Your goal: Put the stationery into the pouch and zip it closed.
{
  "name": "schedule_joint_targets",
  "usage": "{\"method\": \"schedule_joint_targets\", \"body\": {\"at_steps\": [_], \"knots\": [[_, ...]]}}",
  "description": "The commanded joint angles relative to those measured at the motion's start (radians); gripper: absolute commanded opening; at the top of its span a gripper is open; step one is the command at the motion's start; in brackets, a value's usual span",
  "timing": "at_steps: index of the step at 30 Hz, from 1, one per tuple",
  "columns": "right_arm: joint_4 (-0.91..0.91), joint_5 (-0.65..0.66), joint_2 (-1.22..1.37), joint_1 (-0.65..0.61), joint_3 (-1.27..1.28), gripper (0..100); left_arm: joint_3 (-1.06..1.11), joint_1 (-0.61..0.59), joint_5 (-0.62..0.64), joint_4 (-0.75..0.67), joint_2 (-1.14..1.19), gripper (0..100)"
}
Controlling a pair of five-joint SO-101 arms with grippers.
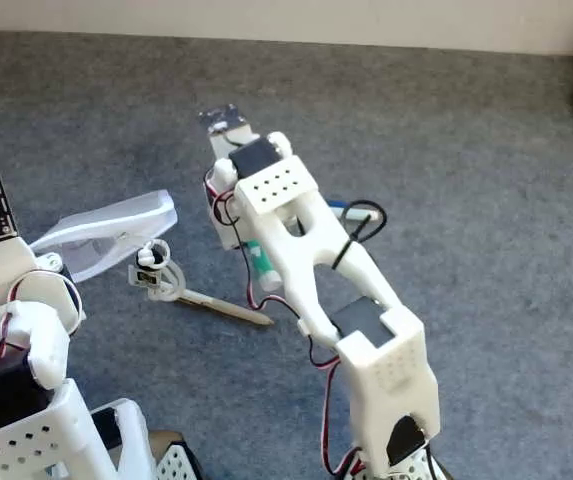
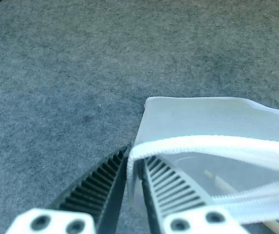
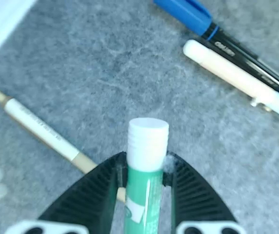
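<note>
Grey carpet covers the table [image 1: 446, 130], and there are two grips to call. At the near left corner, the left gripper [image 2: 132, 158] has its fingers pressed together on the wall of the translucent white mesh pouch [image 1: 116, 228], right at the end of the zip. One finger is outside and the other shows through the mesh. The pouch's long axis slants away from that grip toward the middle of the table, its far end the higher one. The zip is undone and the mouth gapes.

In the middle of the table, the right gripper [image 3: 145, 158] is pinching a green glue stick [image 3: 144, 195]. The stick's long axis runs across the fingers, and its white ribbed cap pokes out past the fingertips, pointing sideways. I can't tell whether the cap touches the carpet.

A beige pen [image 3: 37, 127] lies flat just beneath the stick. It runs left to right across the table, and its right end slopes toward the near edge. Its left end sits beside a small white ring loop [image 1: 156, 262] just off the pouch's mouth.

Beyond the right gripper, a blue pen [image 3: 188, 12] and a white pen [image 3: 236, 78] lie side by side and parallel, well apart from the pouch.
</note>
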Motion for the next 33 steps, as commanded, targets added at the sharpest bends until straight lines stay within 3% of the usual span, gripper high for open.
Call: {"method": "schedule_joint_targets", "body": {"at_steps": [1, 16, 24, 33], "knots": [[0.042, 0.002, -0.124, 0.005, -0.062, 10.1, -0.027, -0.008, 0.008, -0.043, 0.001, 1], [0.189, -0.005, -0.378, -0.044, -0.059, 10.1, -0.027, -0.007, 0.011, -0.043, 0.001, 1], [0.188, -0.005, -0.539, -0.137, 0.091, 10.1, -0.025, -0.007, 0.011, -0.040, 0.001, 1], [0.099, -0.005, -0.719, -0.147, 0.248, 10.1, -0.025, -0.005, 0.012, -0.041, 0.001, 1]]}}
